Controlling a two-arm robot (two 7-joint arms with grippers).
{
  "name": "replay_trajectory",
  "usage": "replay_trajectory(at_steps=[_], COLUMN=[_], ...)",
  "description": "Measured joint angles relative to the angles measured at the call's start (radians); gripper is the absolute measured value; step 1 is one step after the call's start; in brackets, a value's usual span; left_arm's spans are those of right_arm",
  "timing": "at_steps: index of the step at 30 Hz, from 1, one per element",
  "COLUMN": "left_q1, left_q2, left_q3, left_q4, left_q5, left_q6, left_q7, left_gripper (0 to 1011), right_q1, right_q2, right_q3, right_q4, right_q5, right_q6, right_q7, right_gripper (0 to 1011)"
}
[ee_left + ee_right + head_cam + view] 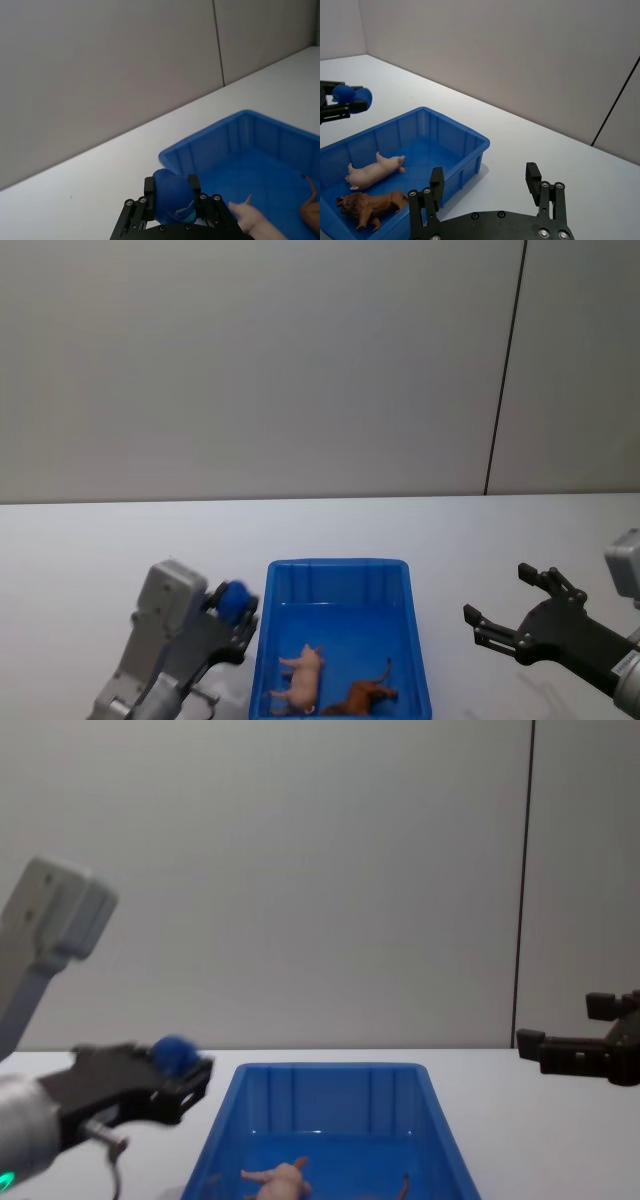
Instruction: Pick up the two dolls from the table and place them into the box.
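The white bench (90,550) carries one blue box (415,640), a rectangular plastic bin with flaring sides and ribbed inner walls. Two dolls lie on its floor: one pale pink animal (303,676) on its side and one brown lion (365,696) with a shaggy mane just beside it. The left claw (240,612) sits just left of the box, its fingers closed narrowly on a small blue rounded object (170,192). The right claw (510,610) is above the bench right of the box, fingers spread wide and holding nothing. A plain grey wall (250,360) stands behind.
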Motion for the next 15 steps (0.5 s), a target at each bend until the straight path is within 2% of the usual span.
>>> replay_trajectory(at_steps=[1, 3, 4, 5, 6, 9, 12, 15], left_q1=[-0.011, -0.021, -0.032, -0.037, -0.046, -0.065, -0.079, -0.095], left_q2=[-0.008, -0.016, -0.025, -0.029, -0.038, -0.058, -0.075, -0.096], left_q3=[0.003, 0.006, 0.010, 0.012, 0.016, 0.027, 0.036, 0.048], left_q4=[-0.004, -0.007, -0.008, -0.008, -0.008, -0.004, 0.004, 0.016], left_q5=[0.015, 0.028, 0.042, 0.048, 0.059, 0.078, 0.088, 0.100], left_q6=[-0.002, -0.004, -0.007, -0.008, -0.010, -0.016, -0.021, -0.030], left_q7=[-0.010, -0.020, -0.034, -0.040, -0.052, -0.080, -0.099, -0.126], left_gripper=[391, 440, 501, 501, 565, 625, 751, 820], right_q1=[0.000, 0.000, 0.000, 0.000, 0.000, 0.000, 0.000, 0.000], right_q2=[0.000, 0.000, 0.000, 0.000, 0.000, 0.000, 0.000, 0.000], right_q3=[0.000, 0.000, 0.000, 0.000, 0.000, 0.000, 0.000, 0.000], right_q4=[0.000, 0.000, 0.000, 0.000, 0.000, 0.000, 0.000, 0.000], right_q5=[0.000, 0.000, 0.000, 0.000, 0.000, 0.000, 0.000, 0.000], right_q6=[0.000, 0.000, 0.000, 0.000, 0.000, 0.000, 0.000, 0.000], right_q7=[0.000, 0.000, 0.000, 0.000, 0.000, 0.000, 0.000, 0.000], right_gripper=[1001, 1001, 1001, 1001, 1001, 1001, 1001, 1001])
